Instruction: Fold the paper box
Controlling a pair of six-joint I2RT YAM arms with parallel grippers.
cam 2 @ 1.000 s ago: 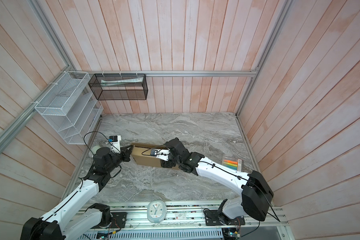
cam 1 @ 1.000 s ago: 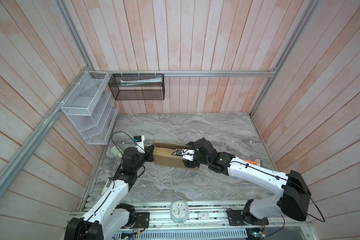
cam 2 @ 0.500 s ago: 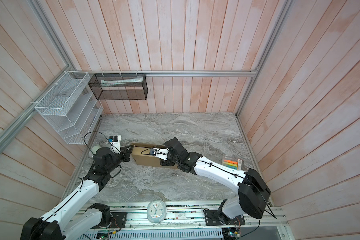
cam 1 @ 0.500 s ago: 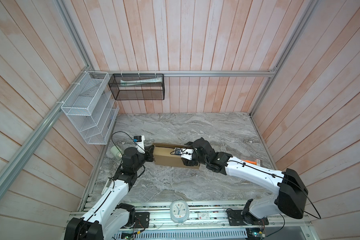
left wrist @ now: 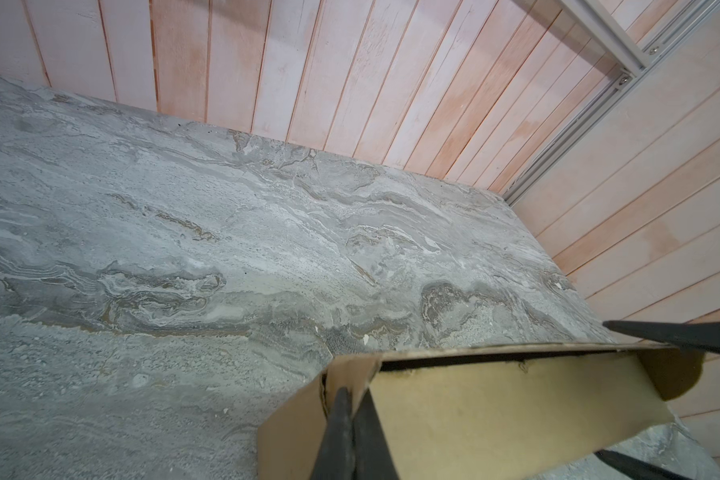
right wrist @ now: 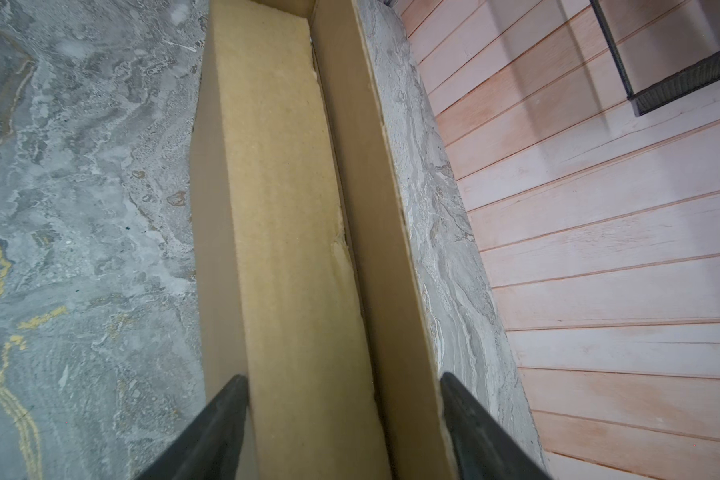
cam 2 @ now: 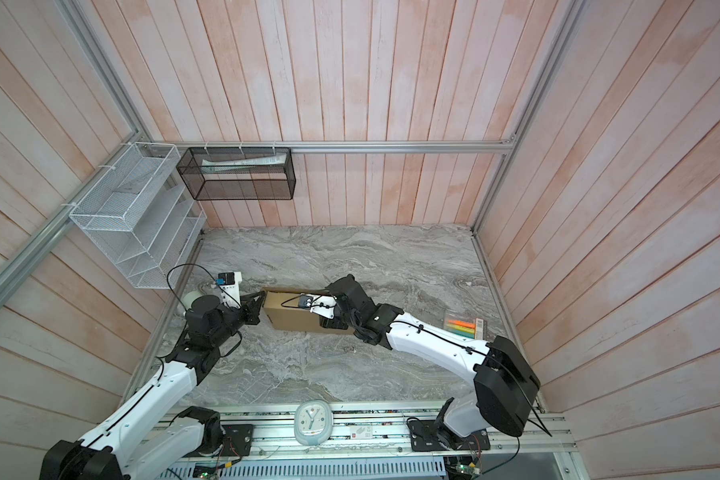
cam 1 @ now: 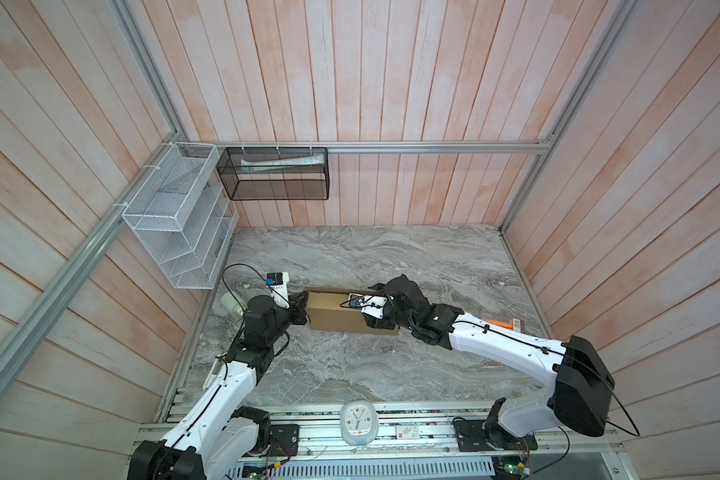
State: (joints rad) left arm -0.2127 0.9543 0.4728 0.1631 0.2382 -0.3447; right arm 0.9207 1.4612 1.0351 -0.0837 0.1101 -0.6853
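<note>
The paper box [cam 1: 337,312] [cam 2: 294,316] is plain brown cardboard, lying long and narrow on the marble table. Its lid stands slightly ajar, leaving a dark slit in the left wrist view. My left gripper [cam 1: 302,311] [cam 2: 259,309] [left wrist: 352,399] is at the box's left end, shut with its tips pinched on a corner flap [left wrist: 350,370]. My right gripper [cam 1: 373,320] [cam 2: 329,320] [right wrist: 341,395] is over the right end, open wide. Its fingers [right wrist: 229,399] straddle the box's [right wrist: 292,249] width, each tip at or very near an outer wall.
A white alarm clock [cam 1: 358,424] sits on the front rail. A pack of coloured markers [cam 2: 461,327] lies at the right edge. A white cylinder [cam 1: 230,305] rests behind the left arm. A white wire rack [cam 1: 175,224] and a black mesh basket [cam 1: 275,178] hang on the walls.
The right gripper's jaws have drawn closer together around the box, and that arm has edged slightly left. The left gripper and the box have stayed put.
</note>
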